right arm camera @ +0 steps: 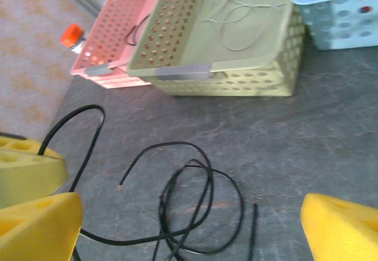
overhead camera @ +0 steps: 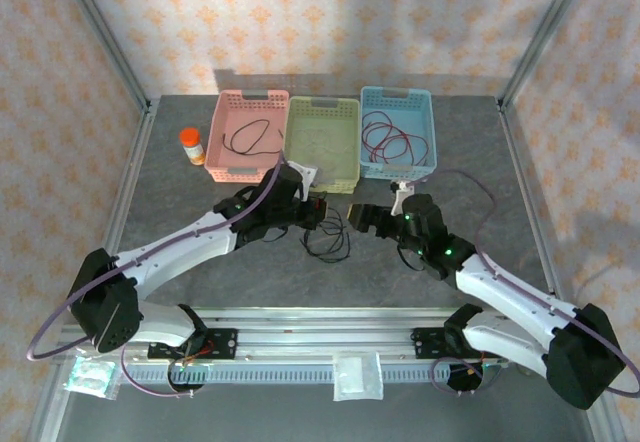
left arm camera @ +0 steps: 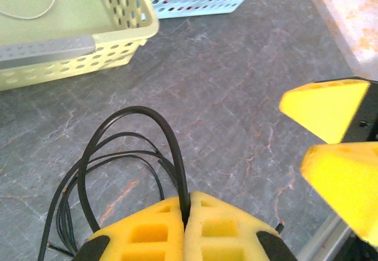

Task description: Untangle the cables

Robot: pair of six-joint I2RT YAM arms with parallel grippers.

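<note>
**Left end effector clenched on black cable, right one released**

The left end effector [left arm camera: 186, 205] is clenched on a strand of the black cables [left arm camera: 133, 155]. The strand arches up out of its yellow fingers and drops into loose loops on the table [left arm camera: 236, 95]. The right end effector [right arm camera: 189, 217] is released, jaws wide, well above the table to the right of the same loops and facing the left one.

The loops lie near the middle of the table, just short of the green basket [overhead camera: 322, 105], whose front wall is close to the left end effector. A white cable [right arm camera: 236, 13] lies in that basket. The pink basket [overhead camera: 250, 96] to its left holds a single black cable [overhead camera: 250, 137], and the blue basket [overhead camera: 397, 93] to its right holds red cables [overhead camera: 388, 142]. An orange-capped bottle [overhead camera: 192, 145] stands left of the pink basket.

Bare grey marbled tabletop lies open on either side of the arms. Metal frame posts and patterned wallpaper close in the space.
</note>
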